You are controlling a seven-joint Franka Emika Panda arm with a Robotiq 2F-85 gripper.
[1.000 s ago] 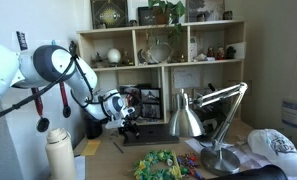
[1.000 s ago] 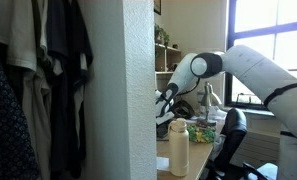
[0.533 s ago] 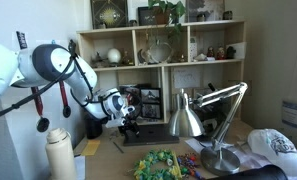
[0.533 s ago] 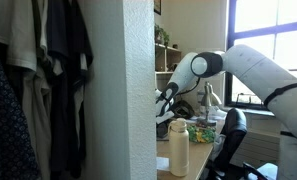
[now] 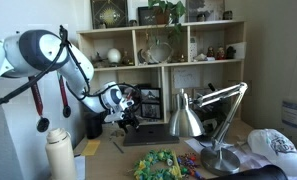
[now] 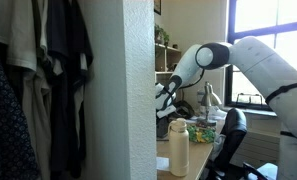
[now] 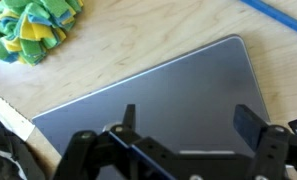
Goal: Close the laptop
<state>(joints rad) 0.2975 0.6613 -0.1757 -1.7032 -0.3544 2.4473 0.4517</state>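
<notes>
In the wrist view the laptop (image 7: pixel 163 95) lies flat on the wooden desk as a dark grey slab with a rounded corner. Only its lid shows, with no keyboard or screen. My gripper (image 7: pixel 188 125) is open and empty, its two black fingers spread just above the lid. In an exterior view the gripper (image 5: pixel 128 118) hangs over the desk in front of the shelf unit, above the dark flat laptop (image 5: pixel 146 136). In an exterior view the gripper (image 6: pixel 164 98) shows beside the white pillar, and the laptop is hidden.
A colourful green-yellow cloth (image 7: pixel 33 30) lies near the laptop and shows in an exterior view (image 5: pixel 158 165). A silver desk lamp (image 5: pixel 188 115), a cream bottle (image 5: pixel 58 153), a white cap (image 5: pixel 278 145) and a filled shelf unit (image 5: pixel 158 60) surround it. A blue strip (image 7: pixel 283 18) lies on the desk.
The arm's elbow has swung up and away, and the gripper has risen slightly above the desk. The gripper stays open.
</notes>
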